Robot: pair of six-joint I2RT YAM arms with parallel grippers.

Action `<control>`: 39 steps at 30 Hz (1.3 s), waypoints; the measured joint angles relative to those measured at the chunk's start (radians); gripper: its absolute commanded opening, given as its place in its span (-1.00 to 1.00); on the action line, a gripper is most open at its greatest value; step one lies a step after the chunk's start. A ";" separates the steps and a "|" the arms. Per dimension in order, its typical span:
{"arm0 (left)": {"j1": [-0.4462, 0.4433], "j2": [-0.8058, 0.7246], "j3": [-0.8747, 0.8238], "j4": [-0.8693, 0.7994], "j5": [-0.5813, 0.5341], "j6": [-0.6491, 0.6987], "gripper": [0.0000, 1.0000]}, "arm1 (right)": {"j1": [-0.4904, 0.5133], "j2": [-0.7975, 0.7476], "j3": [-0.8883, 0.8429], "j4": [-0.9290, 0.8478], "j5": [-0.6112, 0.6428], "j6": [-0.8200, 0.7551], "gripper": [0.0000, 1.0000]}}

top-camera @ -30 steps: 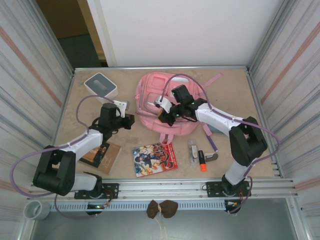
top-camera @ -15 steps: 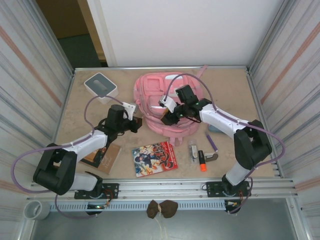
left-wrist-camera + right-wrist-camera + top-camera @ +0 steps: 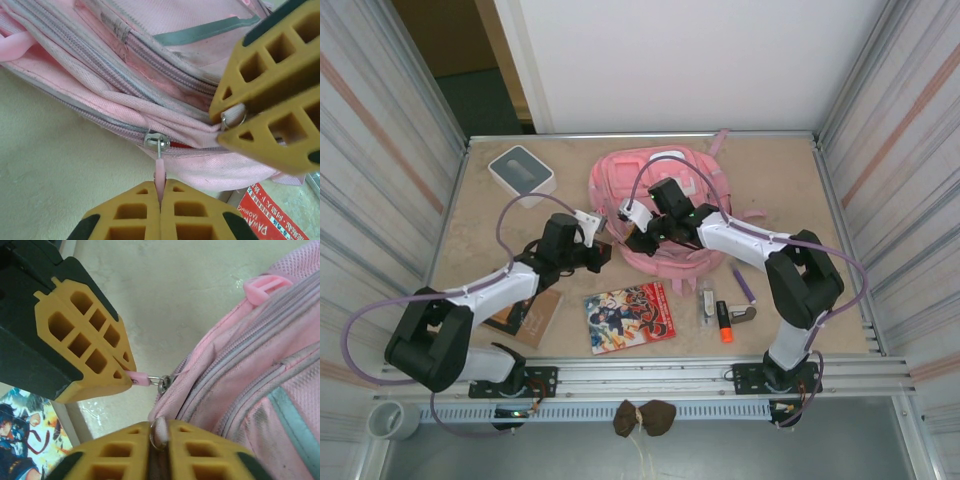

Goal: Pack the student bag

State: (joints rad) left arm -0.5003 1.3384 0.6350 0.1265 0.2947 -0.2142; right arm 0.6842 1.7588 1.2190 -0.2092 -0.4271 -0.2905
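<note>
Jaws of left gripper (image 3: 160, 187) clamped flat together on pink pull (image 3: 159, 172), which hangs from a metal slider (image 3: 156, 140) on the bag's outer zip. Right gripper (image 3: 160, 427) likewise closed, pinching ringed pull (image 3: 159, 434) on a neighbouring zip line. The two grippers sit near each other at the bag's near-left edge, fingertips close but apart. Zip between the two sliders shows a thin red gap in the left wrist view. Bag (image 3: 620, 180) lies flat at the far middle of the table (image 3: 500, 230), straps trailing to the right and toward the back wall. Comic (image 3: 629, 318) lies on the near side of the bag, partly visible in both wrist views. Orange marker (image 3: 724, 322) and purple pen (image 3: 744, 283) lie to its right. Grey-and-white box (image 3: 522, 170) sits at the far left, well apart from the bag. Book (image 3: 525, 310) lies partly under the left arm.
</note>
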 measured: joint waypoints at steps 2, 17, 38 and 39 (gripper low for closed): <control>0.008 -0.005 0.000 -0.002 -0.008 0.000 -1.00 | -0.001 -0.008 -0.002 0.004 0.005 -0.002 -1.00; 0.212 0.179 0.096 0.063 0.016 0.007 -1.00 | -0.058 -0.108 -0.071 0.060 -0.094 0.029 -1.00; 0.175 -0.098 -0.065 0.209 -0.082 0.114 0.17 | -0.097 -0.029 0.114 -0.043 -0.080 0.306 -0.12; 0.167 -0.099 -0.052 0.208 -0.078 0.125 0.18 | -0.112 -0.060 0.083 -0.045 -0.080 0.317 -0.08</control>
State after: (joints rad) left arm -0.3336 1.2392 0.5827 0.3340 0.2169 -0.0895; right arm 0.5720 1.6993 1.3018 -0.2543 -0.5072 0.0265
